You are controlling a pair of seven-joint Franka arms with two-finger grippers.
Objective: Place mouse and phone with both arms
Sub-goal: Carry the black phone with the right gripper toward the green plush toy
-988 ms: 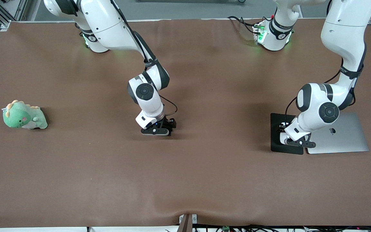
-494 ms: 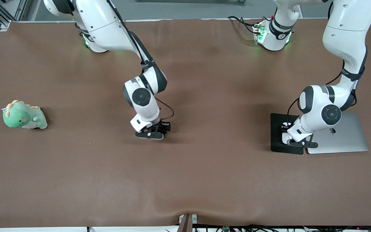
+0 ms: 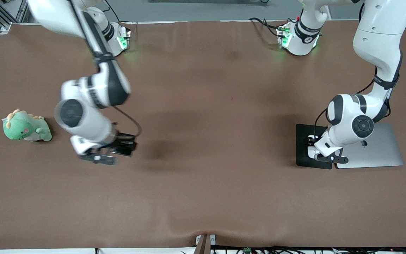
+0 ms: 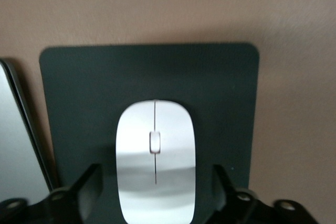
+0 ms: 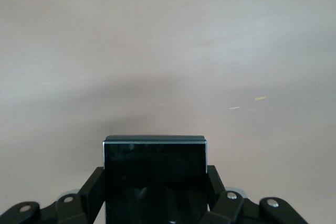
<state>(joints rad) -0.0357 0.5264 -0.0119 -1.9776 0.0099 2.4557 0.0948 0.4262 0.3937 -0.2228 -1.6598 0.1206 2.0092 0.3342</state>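
Note:
The white mouse [image 4: 155,158] lies on the black pad [image 4: 220,87]. My left gripper [image 4: 156,195] is low over the pad [image 3: 302,135], open, with one finger [image 4: 86,187] on each side of the mouse and a gap between each finger and it. In the front view this gripper [image 3: 316,151] hides part of the mouse. My right gripper [image 5: 155,192] is shut on the black phone [image 5: 155,174], which sticks out between its fingers. In the front view this gripper [image 3: 113,150] holds the phone [image 3: 124,146] above the bare table, toward the right arm's end.
A closed silver laptop [image 3: 375,148] lies beside the black pad toward the left arm's end; its edge also shows in the left wrist view [image 4: 16,150]. A green plush dinosaur [image 3: 25,126] sits near the right arm's end of the brown table [image 3: 224,197].
My right arm has swung quickly from the table's middle toward the right arm's end, nearer the plush, carrying the phone. My left gripper has barely moved over the pad.

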